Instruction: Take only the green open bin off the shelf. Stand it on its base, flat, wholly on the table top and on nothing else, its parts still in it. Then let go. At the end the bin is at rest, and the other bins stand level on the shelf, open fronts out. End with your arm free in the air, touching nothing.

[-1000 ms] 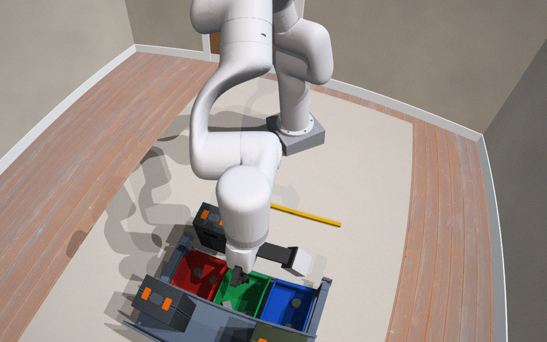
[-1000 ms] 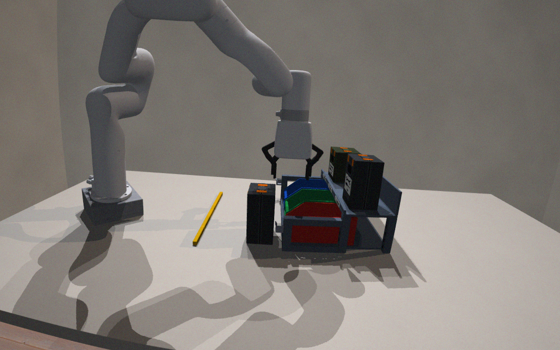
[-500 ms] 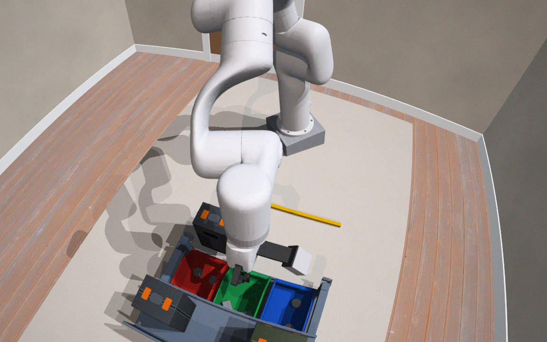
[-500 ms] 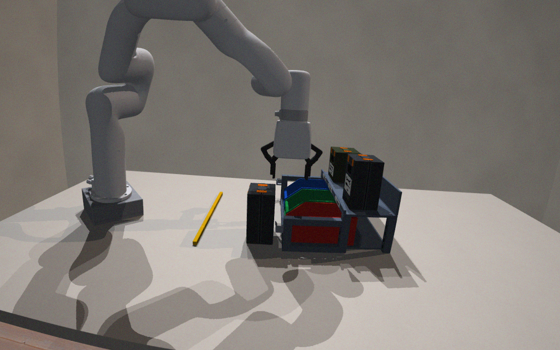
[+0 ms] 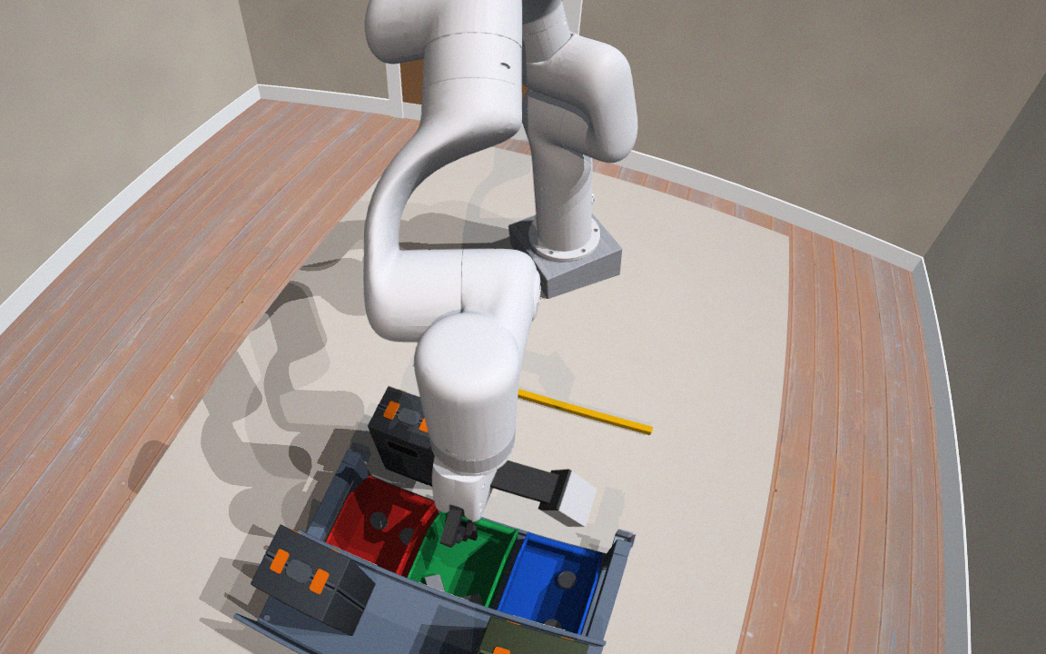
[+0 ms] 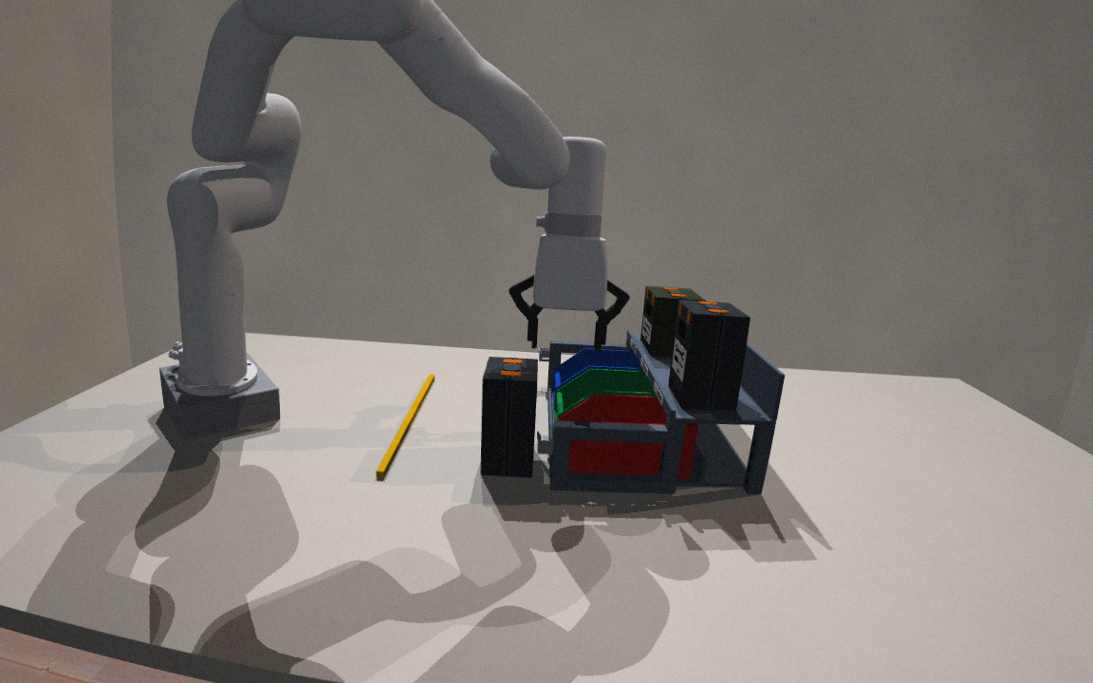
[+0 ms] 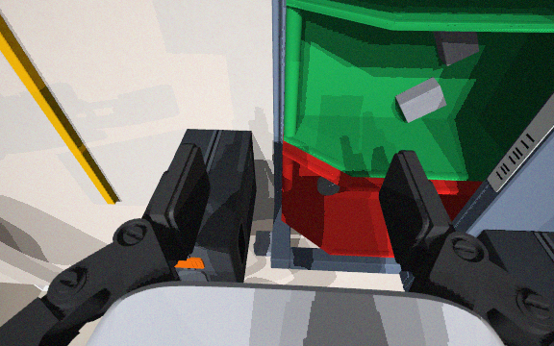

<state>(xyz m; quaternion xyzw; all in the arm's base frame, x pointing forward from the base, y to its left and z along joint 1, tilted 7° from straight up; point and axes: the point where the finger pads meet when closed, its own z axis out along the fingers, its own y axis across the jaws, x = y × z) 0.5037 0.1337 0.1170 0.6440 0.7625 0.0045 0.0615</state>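
The green bin (image 5: 478,560) (image 6: 610,380) (image 7: 344,96) sits in the shelf (image 5: 615,585) (image 6: 610,434) (image 7: 278,96) between the red bin (image 5: 364,537) (image 6: 619,410) (image 7: 359,221) and the blue bin (image 5: 543,581) (image 6: 610,357). Grey parts (image 7: 421,100) lie in the green bin. My gripper (image 5: 459,532) (image 6: 565,343) (image 7: 294,169) is open and empty, pointing down above the bins. In the exterior view, one finger stands out over the bins and the other in front of the shelf. The wrist view shows the fingers towards the red bin's side of the green bin.
A black case (image 5: 400,455) (image 6: 508,424) (image 7: 229,192) stands on the table close in front of the shelf's red end. A yellow bar (image 5: 584,412) (image 6: 406,424) (image 7: 46,106) lies between shelf and arm base. Another black case (image 5: 311,581) (image 6: 708,357) and an olive case (image 6: 659,326) stand on the upper deck.
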